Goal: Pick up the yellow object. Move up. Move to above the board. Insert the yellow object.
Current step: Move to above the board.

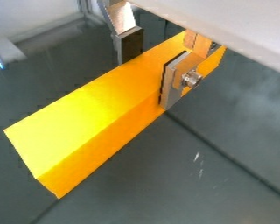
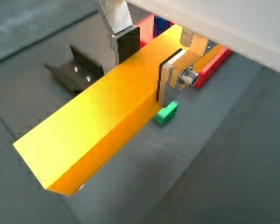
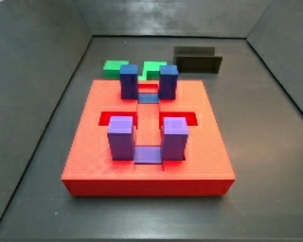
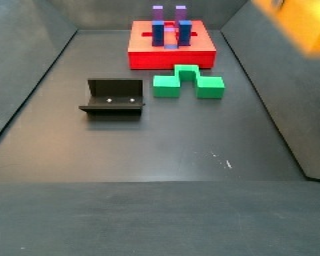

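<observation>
Gripping the yellow object [image 1: 90,118], the gripper [image 1: 152,59] shows in both wrist views with its two flat silver fingers [image 1: 175,80] pressed on the two long sides of the bar, near the middle of it. The bar [image 2: 90,127] sticks out far from between the plates, and its end in view is free, with nothing touching it. The bar is off the dark floor [image 4: 163,150].

In a side view, only a blurred orange patch [image 4: 303,20] shows at the upper right corner, high above the floor; it is too blurred to tell any detail, and the gripper itself is not seen there.

The board [image 3: 148,142] lies flat on the floor, red, with two purple posts [image 3: 121,135] at its near part and two blue posts [image 3: 129,80] at its far part, and recessed slots between them. The slots hold no yellow piece. Just beside the board lie the green blocks [image 4: 187,82], touching or almost touching each other. The fixture [image 4: 112,97], dark, stands near the green blocks, off to one side of them.

In a wrist view, under the held bar, one green block [image 2: 166,113] shows just beside a red edge of the board [image 2: 213,66], and the fixture [image 2: 73,70] shows on the other side of the bar
</observation>
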Robot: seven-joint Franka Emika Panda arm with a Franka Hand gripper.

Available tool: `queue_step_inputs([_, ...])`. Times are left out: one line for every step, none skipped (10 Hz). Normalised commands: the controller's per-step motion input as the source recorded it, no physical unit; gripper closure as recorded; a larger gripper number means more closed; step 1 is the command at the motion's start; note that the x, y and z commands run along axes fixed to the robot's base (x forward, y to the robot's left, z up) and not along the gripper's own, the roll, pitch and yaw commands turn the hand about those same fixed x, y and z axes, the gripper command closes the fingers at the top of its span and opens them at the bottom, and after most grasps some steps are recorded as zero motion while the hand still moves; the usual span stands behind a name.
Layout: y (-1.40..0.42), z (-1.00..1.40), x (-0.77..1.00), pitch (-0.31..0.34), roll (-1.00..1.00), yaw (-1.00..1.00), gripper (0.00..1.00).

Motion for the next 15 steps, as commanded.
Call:
queue_step_inputs([-0.01, 0.86, 0.01, 0.068, 0.01, 0.0, 1.0])
queue_step_inputs([0.0, 0.38, 0.02, 0.05, 0.0, 0.01, 1.0])
queue_step_inputs([0.0, 0.17, 0.03, 0.042, 0.0, 0.0, 1.0])
queue_step_inputs([-1.4, 0.17, 0.63, 0.191, -0.07, -0.03, 1.0])
queue_step_inputs([-1.4, 0.17, 0.63, 0.212, -0.04, -0.02, 1.0])
queue_step_inputs([-1.4, 0.16, 0.66, 0.248, -0.01, 0.0, 1.0])
queue_step_inputs([-1.4, 0.17, 0.68, 0.242, -0.05, -0.01, 1.0])
queue_step_inputs([-1.4, 0.18, 0.68, 0.215, -0.02, 0.0, 1.0])
queue_step_inputs([-1.4, 0.18, 0.68, 0.181, 0.0, 0.01, 1.0])
queue_step_inputs([-1.4, 0.19, 0.7, 0.148, -0.01, 0.01, 1.0])
queue_step_inputs([-1.4, 0.19, 0.71, 0.138, -0.01, 0.01, 1.0])
queue_step_inputs([-1.4, 0.21, 0.73, 0.157, 0.01, 0.01, 1.0])
queue_step_inputs([-1.4, 0.21, 0.76, 0.164, 0.0, 0.01, 1.0])
queue_step_inputs([-0.85, 0.14, 0.51, 0.18, 0.01, 0.01, 1.0])
queue_step_inputs([-0.61, 0.11, 0.38, 0.164, 0.01, 0.0, 1.0])
